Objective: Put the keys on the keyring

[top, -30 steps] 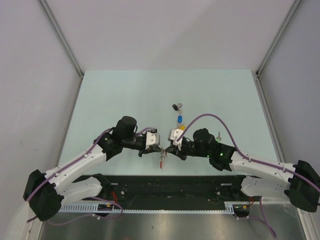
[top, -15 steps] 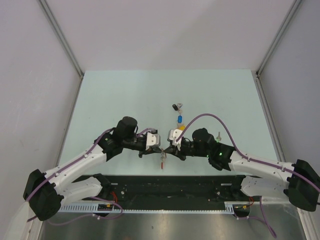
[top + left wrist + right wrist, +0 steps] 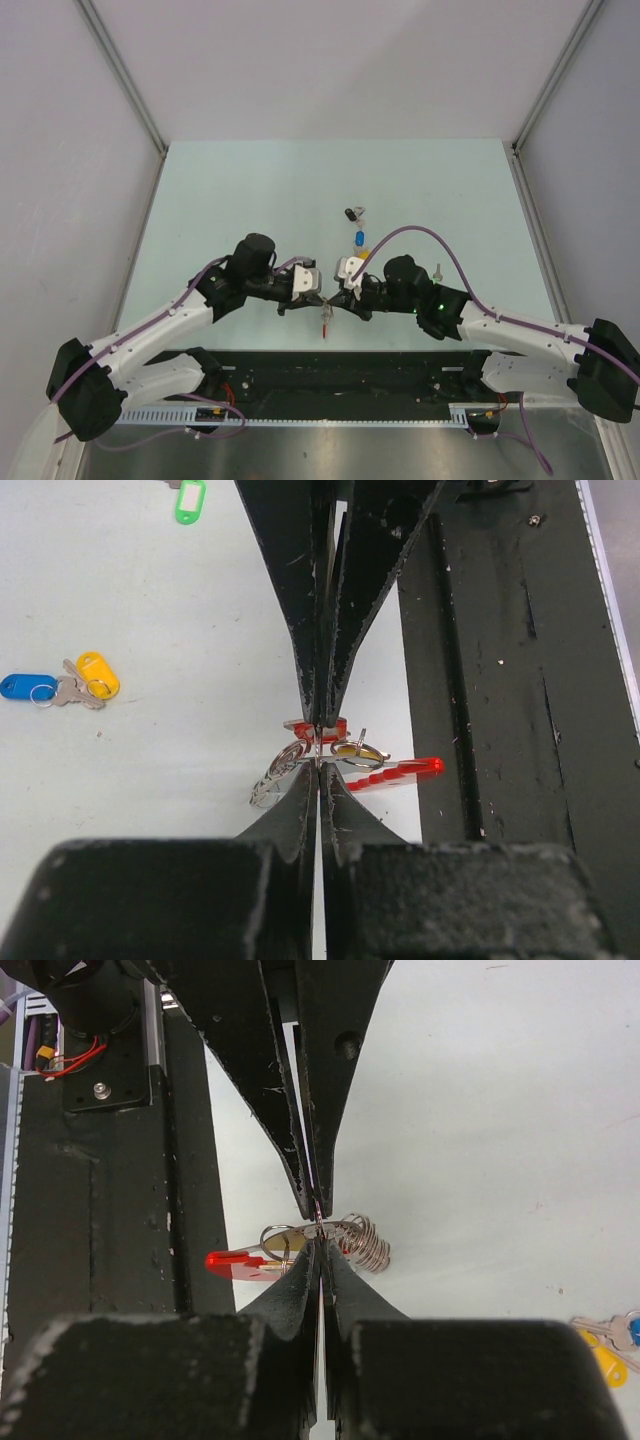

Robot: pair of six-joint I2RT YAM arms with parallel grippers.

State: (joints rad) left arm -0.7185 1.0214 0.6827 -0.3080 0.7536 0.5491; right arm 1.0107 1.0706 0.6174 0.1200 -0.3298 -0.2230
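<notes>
Both grippers meet tip to tip over the table's near middle, and the keyring hangs between them. My left gripper is shut on a thin silvery ring of the keyring, with a red piece hanging off to the right. My right gripper is shut on the same bunch of rings from the opposite side. Loose keys lie beyond it on the table: a blue-tagged one, a yellow-tagged one, a green-tagged one and a black-tagged one.
A black base strip runs along the table's near edge, right below the grippers. Grey enclosure walls and metal posts bound the pale table at left, right and back.
</notes>
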